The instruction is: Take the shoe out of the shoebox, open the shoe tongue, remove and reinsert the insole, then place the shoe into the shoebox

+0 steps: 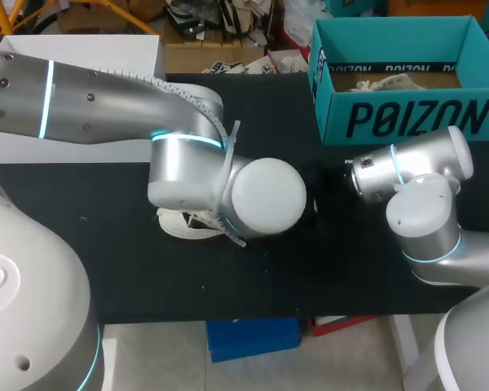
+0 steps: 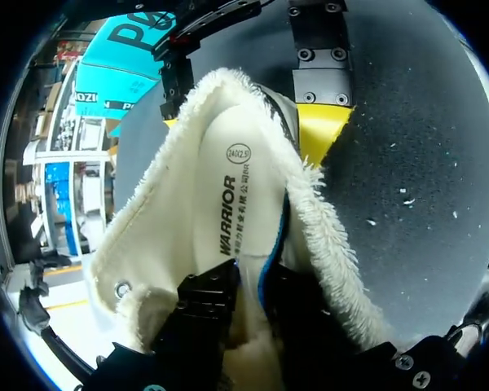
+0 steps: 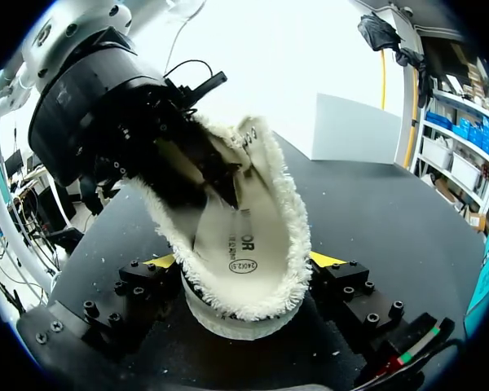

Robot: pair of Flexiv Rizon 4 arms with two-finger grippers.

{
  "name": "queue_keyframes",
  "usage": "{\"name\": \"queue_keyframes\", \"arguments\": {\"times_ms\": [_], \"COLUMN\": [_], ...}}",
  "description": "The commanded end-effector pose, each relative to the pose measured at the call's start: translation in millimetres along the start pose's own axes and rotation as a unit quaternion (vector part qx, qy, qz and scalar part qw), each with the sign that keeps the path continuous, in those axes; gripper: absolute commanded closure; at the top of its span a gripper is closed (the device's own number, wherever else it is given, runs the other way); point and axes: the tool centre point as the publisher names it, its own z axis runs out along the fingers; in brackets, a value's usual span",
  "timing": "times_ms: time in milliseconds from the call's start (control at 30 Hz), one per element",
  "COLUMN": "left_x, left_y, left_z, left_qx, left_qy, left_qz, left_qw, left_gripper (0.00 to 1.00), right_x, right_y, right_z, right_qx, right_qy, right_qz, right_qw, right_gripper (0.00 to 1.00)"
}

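Clamping the shoe (image 3: 289,236) at its heel, the right gripper (image 3: 243,261) has one yellow tip pressed on each side. The left gripper (image 2: 257,289) reaches inside, fingers narrow, apparently pinching the edge of the insole (image 2: 228,179). The shoe sits outside the shoebox (image 1: 407,118), well apart from it, on the black table (image 1: 334,269).

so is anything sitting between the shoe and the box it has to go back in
No loose thing shows on the table between the shoe and the open box. Only my own arms are there: the left arm hangs over the shoe, and the right gripper holds its sides.
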Motion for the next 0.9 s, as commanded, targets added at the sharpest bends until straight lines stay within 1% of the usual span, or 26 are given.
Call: {"name": "queue_keyframes", "arguments": {"times_ms": [33,100,133,167,200,267,300,500,600,767,833,900], "left_x": [4.9,3.0,1.7,0.4,-0.2,-2.1,-2.5,-7.5,-11.6,-21.9,-25.8,-29.4], "left_y": [9.9,9.2,9.0,8.7,8.7,8.4,8.6,11.9,13.6,15.0,14.8,14.6], "left_z": [40.0,41.1,42.6,43.5,43.9,45.2,45.3,37.6,33.4,25.3,22.4,18.8], "left_qx": [0.008,0.012,0.014,0.015,0.012,0.011,0.01,0.015,0.022,0.041,0.041,0.048], "left_qy": [-0.061,-0.053,-0.04,-0.033,-0.032,-0.01,-0.01,0.021,0.041,0.091,0.094,0.111], "left_qz": [-0.005,-0.01,-0.015,-0.016,-0.018,-0.025,-0.025,-0.041,-0.05,-0.064,-0.066,-0.071], "left_qw": [0.998,0.998,0.999,0.999,0.999,1.0,1.0,0.999,0.998,0.993,0.993,0.99], "left_gripper": [0.8,0.83,0.9,1.0,1.0,1.0,1.0,1.0,1.0,1.0,1.0,1.0], "right_x": [-0.6,-0.6,-0.6,-0.6,-0.6,-0.6,-0.6,-0.6,-0.6,-0.6,-0.6,-0.6], "right_y": [-2.4,-2.4,-2.4,-2.4,-2.4,-2.4,-2.4,-2.4,-2.4,-2.4,-2.4,-2.4], "right_z": [0.9,0.9,0.9,0.9,0.9,0.9,0.9,0.9,0.9,0.9,0.9,0.9], "right_qx": [0.001,0.001,0.001,0.001,0.001,0.001,0.001,0.001,0.001,0.001,0.001,0.001], "right_qy": [0.0,0.0,0.0,0.0,0.0,0.0,0.0,0.0,0.0,0.0,0.0,0.0], "right_qz": [0.001,0.001,0.001,0.001,0.001,0.001,0.001,0.001,0.001,0.001,0.001,0.001], "right_qw": [1.0,1.0,1.0,1.0,1.0,1.0,1.0,1.0,1.0,1.0,1.0,1.0], "right_gripper": [1.0,1.0,1.0,1.0,1.0,1.0,1.0,1.0,1.0,1.0,1.0,1.0]}}
